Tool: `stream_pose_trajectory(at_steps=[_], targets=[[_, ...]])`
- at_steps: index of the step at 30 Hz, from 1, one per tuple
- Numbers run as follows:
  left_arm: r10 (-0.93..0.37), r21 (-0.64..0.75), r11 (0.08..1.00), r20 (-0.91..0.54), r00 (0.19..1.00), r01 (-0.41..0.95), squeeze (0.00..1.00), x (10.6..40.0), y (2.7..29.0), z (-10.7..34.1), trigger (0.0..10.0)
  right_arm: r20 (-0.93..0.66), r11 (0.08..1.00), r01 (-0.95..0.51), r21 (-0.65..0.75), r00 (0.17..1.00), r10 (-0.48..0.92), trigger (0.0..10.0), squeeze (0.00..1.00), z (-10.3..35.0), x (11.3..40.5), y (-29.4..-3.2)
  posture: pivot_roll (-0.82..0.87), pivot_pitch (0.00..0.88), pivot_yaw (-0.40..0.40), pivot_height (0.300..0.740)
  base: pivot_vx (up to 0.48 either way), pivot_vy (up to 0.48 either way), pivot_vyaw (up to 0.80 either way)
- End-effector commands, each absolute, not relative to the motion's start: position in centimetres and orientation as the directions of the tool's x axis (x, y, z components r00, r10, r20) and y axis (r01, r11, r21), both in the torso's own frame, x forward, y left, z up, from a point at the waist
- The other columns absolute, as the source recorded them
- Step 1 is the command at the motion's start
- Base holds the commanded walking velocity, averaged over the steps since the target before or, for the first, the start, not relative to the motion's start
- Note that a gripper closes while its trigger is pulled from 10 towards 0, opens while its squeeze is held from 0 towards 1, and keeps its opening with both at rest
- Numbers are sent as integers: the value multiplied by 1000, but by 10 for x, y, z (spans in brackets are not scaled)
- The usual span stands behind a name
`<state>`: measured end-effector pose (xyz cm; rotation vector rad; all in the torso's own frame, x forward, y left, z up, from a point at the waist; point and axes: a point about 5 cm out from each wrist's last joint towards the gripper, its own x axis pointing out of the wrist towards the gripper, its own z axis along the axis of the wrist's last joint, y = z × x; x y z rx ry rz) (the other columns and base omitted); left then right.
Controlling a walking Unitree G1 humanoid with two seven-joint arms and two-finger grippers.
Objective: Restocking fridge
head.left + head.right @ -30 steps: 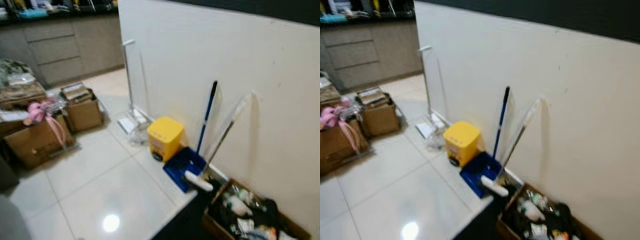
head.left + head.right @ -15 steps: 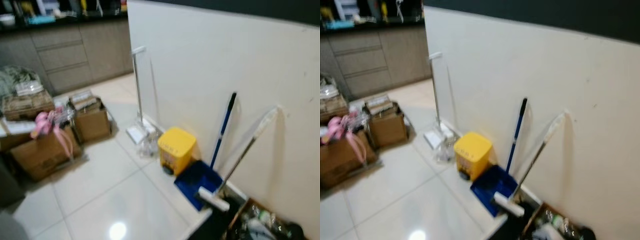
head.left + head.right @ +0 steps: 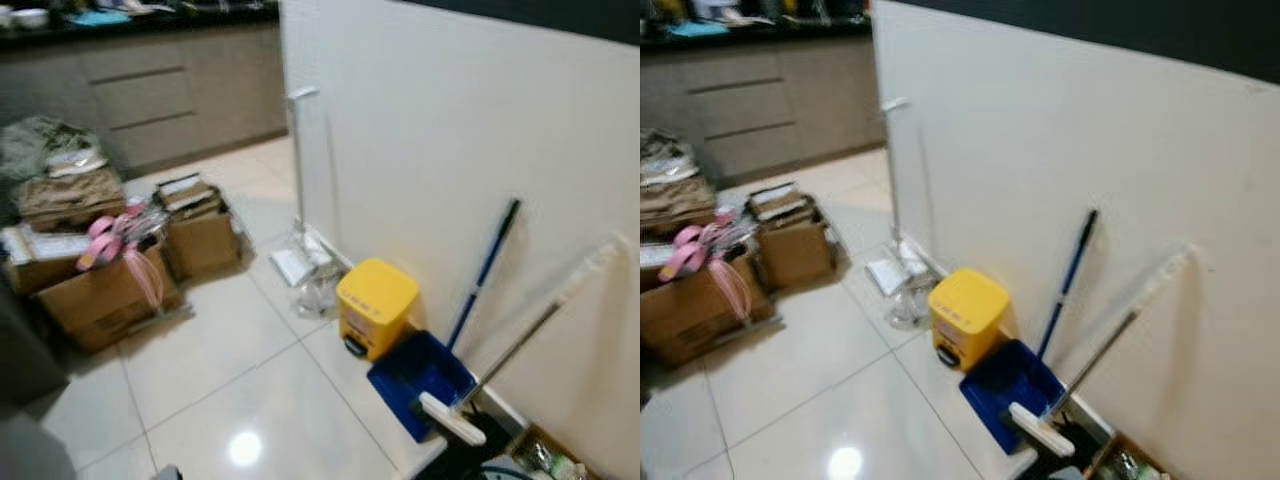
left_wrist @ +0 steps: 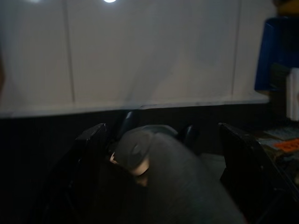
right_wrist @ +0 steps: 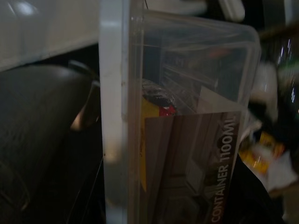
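Right gripper (image 5: 154, 205) grips clear plastic container (image 5: 187, 116) with labelled contents; left gripper (image 4: 163, 140) holds grey, rounded object; cardboard boxes (image 3: 110, 290) full.

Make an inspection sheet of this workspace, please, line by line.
Surface: tiled floor, glossy, with lamp glare.
Job's things: clear container labelled 1100ML, close before the right wrist camera.
Clutter: yellow bin, blue dustpan and mop along the wall; full boxes on the floor.
Grippers: left tool holding a grey, rounded object, low over the floor; right tool closed on the clear container.
Cables: nothing seen.
Surroundings: white wall, grey cabinets behind.
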<state>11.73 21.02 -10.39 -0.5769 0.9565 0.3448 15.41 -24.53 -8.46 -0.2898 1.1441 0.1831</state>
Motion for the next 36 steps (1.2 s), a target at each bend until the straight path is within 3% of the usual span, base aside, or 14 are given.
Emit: stream_pose_trajectory(at_steps=[1, 14, 36], targets=[[11, -307, 801, -851, 524, -515, 0, 112, 204, -107, 10000, -913, 949, -286, -134, 408, -6, 10000, 0, -84, 154, -248, -88, 0, -20, 740, 0, 0, 775], [-53, -363, 824, -814, 579, -435, 0, 122, 202, -103, 10000, -924, 958, -267, -106, 383, 4, 10000, 0, -86, 144, -251, -89, 0, -8, 740, 0, 0, 763], [-98, -371, 844, -817, 568, -387, 0, 119, 193, -105, 10000, -921, 959, -274, -75, 387, 38, 10000, 0, -87, 147, -244, -88, 0, -11, 740, 0, 0, 730]])
